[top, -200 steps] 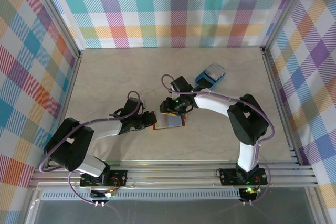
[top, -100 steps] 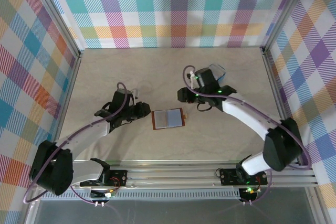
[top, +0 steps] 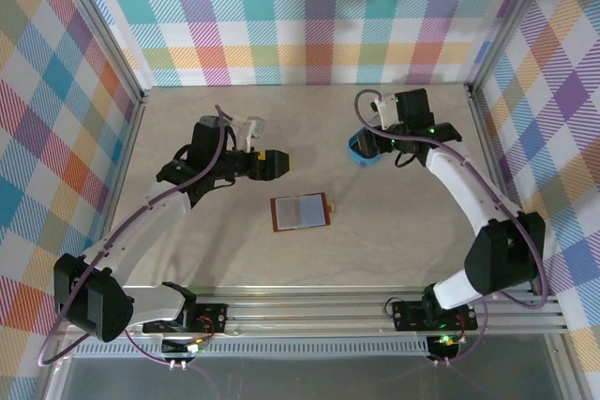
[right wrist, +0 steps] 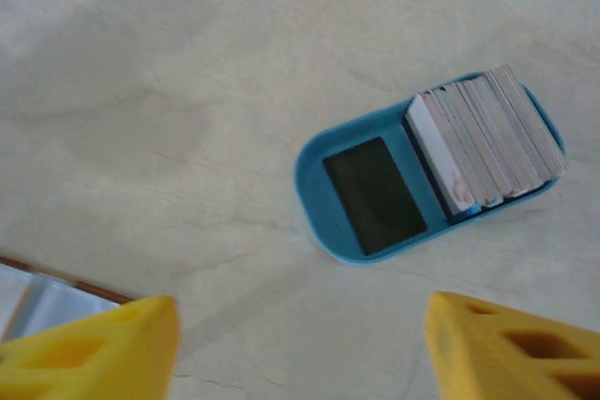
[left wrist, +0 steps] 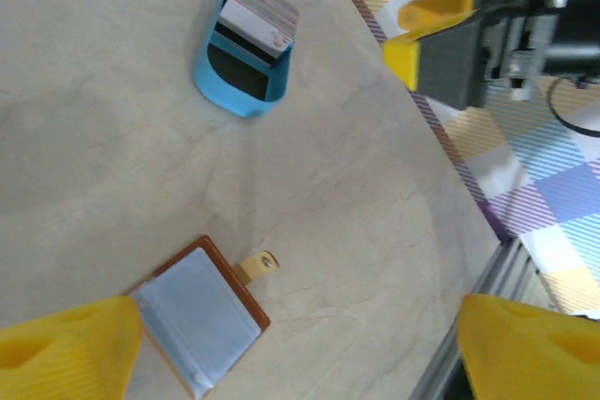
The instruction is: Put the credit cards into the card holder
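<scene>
Left jaws gaped empty, the unfolded brown leather card holder [left wrist: 202, 320] on the pale desk [left wrist: 356, 185] below one tip. Right jaws were open too, empty. Ahead of them stood whitish plastic credit cards [right wrist: 487, 142] packed in a blue tray [right wrist: 356, 231], so several might lift together. The right wrist view separated their edges; overhead, the arm covered them.

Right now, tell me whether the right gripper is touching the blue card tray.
Apart. In the left wrist view, bare table lies between the right gripper and the blue card tray.
</scene>
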Controlling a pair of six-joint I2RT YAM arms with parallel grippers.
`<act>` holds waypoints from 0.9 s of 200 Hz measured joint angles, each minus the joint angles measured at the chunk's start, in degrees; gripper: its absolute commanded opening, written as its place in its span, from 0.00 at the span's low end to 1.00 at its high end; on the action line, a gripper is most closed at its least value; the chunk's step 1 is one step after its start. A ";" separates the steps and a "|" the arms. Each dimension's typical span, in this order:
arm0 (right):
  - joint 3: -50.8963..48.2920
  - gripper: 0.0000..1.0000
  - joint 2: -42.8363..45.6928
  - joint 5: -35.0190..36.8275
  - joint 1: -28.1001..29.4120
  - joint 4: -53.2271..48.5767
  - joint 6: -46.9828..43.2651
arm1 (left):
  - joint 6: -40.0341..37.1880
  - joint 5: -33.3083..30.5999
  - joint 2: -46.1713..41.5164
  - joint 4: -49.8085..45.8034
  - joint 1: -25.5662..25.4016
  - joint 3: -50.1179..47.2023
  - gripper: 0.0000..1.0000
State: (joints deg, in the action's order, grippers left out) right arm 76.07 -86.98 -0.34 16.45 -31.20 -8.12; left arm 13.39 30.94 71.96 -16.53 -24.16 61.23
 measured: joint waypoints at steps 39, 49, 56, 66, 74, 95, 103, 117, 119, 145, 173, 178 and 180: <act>3.37 0.99 -6.75 3.13 -1.44 -0.83 -4.81 | -2.80 2.16 0.00 3.58 0.79 -2.03 1.00; 4.46 0.99 -8.35 3.45 -2.10 -0.98 -5.86 | -3.13 2.60 0.00 4.07 1.36 -3.21 1.00; 5.11 0.99 -9.31 3.85 -2.49 -1.07 -6.34 | -3.41 2.84 0.11 4.22 1.75 -3.85 1.00; 6.08 0.99 -10.67 4.44 -2.84 -1.11 -7.21 | -3.65 3.15 0.50 4.50 2.12 -4.31 1.00; 6.75 0.99 -11.58 4.90 -3.02 -1.03 -8.00 | -3.76 3.39 0.83 4.76 2.25 -4.42 1.00; 7.21 0.99 -12.92 6.01 -3.37 -0.79 -10.49 | -3.80 4.55 1.97 5.16 2.36 -4.44 1.00; 7.21 0.99 -13.22 6.19 -3.34 -0.76 -11.52 | -3.78 4.96 2.51 5.40 2.36 -4.44 1.00; 7.13 0.99 -13.60 5.92 -3.34 -0.20 -13.97 | -3.74 5.62 3.39 5.79 2.36 -4.44 1.00; 7.08 0.99 -13.60 5.84 -3.34 -0.09 -14.36 | -3.72 5.68 3.45 5.81 2.36 -4.44 1.00; 5.44 0.99 -13.62 4.17 -3.34 3.15 -19.87 | -3.61 5.70 3.82 5.81 2.36 -4.44 1.00; 5.25 0.99 -14.32 4.24 -3.37 4.59 -24.41 | -3.63 5.70 3.82 5.84 2.36 -4.44 1.00; 5.27 0.99 -14.62 4.24 -3.37 5.01 -25.22 | -3.63 5.70 3.85 5.84 2.36 -4.44 1.00; 5.27 0.99 -14.80 4.24 -3.37 5.20 -25.55 | -3.63 5.70 3.85 5.84 2.36 -4.44 1.00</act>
State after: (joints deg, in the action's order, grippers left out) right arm 81.34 -101.78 3.90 13.08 -26.00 -33.67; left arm 9.76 36.64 75.81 -10.70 -21.80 56.80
